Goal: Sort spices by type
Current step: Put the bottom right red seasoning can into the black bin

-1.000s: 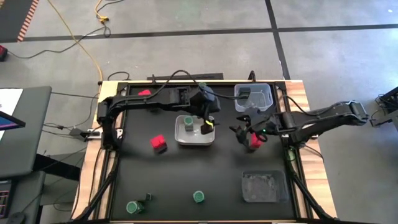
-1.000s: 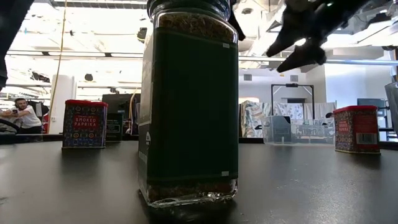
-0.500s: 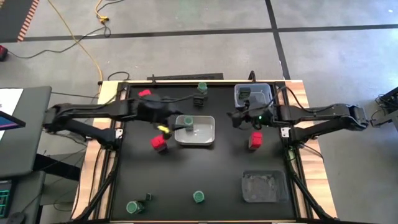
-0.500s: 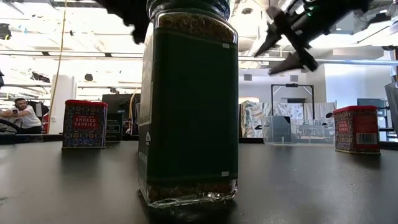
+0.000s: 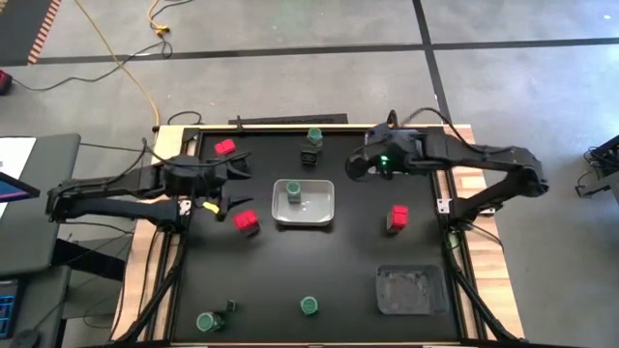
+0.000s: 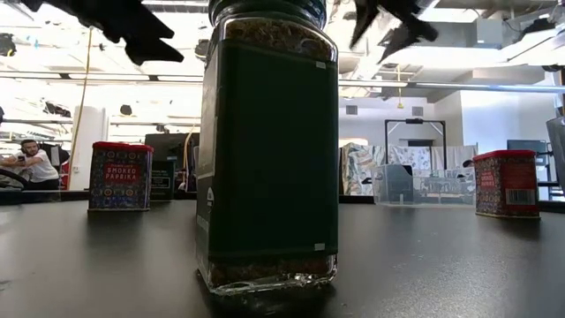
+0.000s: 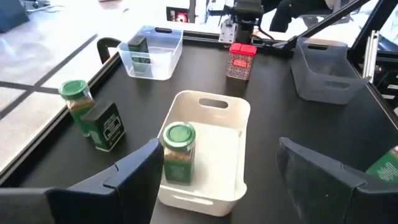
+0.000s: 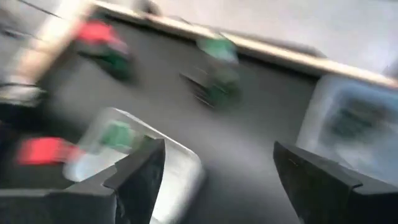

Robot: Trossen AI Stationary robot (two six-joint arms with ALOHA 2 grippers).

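Spices, itemised around the white tray [image 5: 324,215] at the middle of the table [image 5: 319,271]. One green-lidded jar [image 5: 294,191] stood inside the tray, upright. A red box [image 5: 247,222] sat just beside the tray on the left arm's side; a second red box [image 5: 397,217] lay well apart from it on the right arm's side. A third red box [image 5: 224,147] was at the far edge, beyond the tray. A jar with a dark tin [image 5: 311,142] stood together past the tray's far rim. Two more jars [image 5: 309,306] [image 5: 205,322] stood near the front edge, well apart from the tray. A clear bin [image 7: 153,53] held one dark tin.

Left gripper [image 5: 224,186]: above the table beside the tray, near the first red box, fingers spread, holding nothing. Right gripper [image 5: 356,164]: raised beyond the tray's far corner, fingers apart, empty.
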